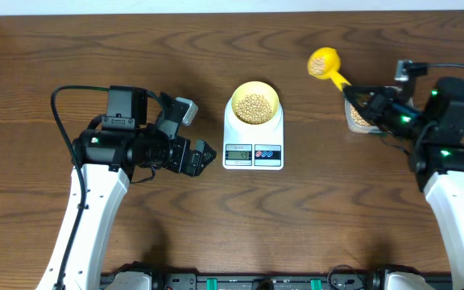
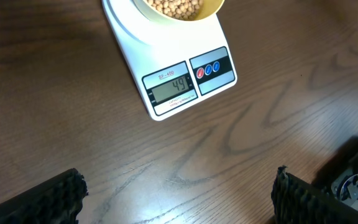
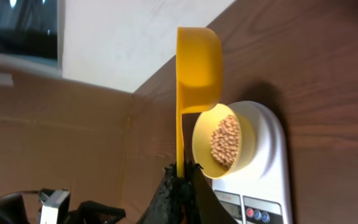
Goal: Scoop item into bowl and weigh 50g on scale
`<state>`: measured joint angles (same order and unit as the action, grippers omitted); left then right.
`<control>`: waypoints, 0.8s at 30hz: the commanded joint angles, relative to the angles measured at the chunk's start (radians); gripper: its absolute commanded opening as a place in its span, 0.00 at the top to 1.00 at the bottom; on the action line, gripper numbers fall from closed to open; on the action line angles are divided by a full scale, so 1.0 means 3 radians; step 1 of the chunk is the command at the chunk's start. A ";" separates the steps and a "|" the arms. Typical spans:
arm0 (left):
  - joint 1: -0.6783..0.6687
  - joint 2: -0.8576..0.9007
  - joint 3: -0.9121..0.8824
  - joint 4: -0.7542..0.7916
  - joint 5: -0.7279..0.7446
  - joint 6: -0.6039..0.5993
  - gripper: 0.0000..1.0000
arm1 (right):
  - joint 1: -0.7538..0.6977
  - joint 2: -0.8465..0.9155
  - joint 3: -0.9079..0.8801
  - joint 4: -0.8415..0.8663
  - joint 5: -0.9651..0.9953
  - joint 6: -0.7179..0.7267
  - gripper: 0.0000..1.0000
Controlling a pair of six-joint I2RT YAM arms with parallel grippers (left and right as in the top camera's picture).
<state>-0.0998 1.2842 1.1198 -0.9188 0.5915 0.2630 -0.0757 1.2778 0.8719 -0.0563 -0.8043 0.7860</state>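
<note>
The pale yellow bowl (image 1: 254, 105) stands on the white scale (image 1: 253, 149), partly filled with beige beans (image 1: 254, 104). My right gripper (image 1: 356, 95) is shut on the handle of a bright yellow scoop (image 1: 325, 63), held in the air to the right of the bowl. The right wrist view shows the scoop (image 3: 197, 65) side-on above the bowl (image 3: 225, 142), with my right gripper (image 3: 182, 171) clamped on the handle; what is in the scoop is hidden. My left gripper (image 1: 204, 155) stays open and empty left of the scale, whose display (image 2: 174, 89) is lit in the left wrist view.
A clear plastic tub (image 1: 359, 118) of beans sits under the right gripper at the table's right side. Bare wood lies between my left fingers (image 2: 48, 200). The right wrist view takes in the table's far edge and cardboard (image 3: 73, 137).
</note>
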 commanded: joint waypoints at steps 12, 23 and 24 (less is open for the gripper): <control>0.0017 0.0014 -0.0019 -0.0010 -0.0029 0.0019 0.02 | 0.0785 0.0140 -0.0005 0.0206 0.0843 -0.0172 0.94; 0.0017 0.0014 -0.0019 -0.0010 -0.0029 0.0019 0.02 | 0.0979 0.0502 -0.0005 0.0308 0.0841 -0.0426 0.99; 0.0017 0.0014 -0.0019 -0.0010 -0.0029 0.0019 0.02 | 0.0978 0.0538 -0.0005 0.0306 0.0841 -0.0464 0.99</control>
<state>-0.0998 1.2842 1.1198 -0.9188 0.5915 0.2630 0.2092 1.4208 0.8719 0.0277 -0.5606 0.7013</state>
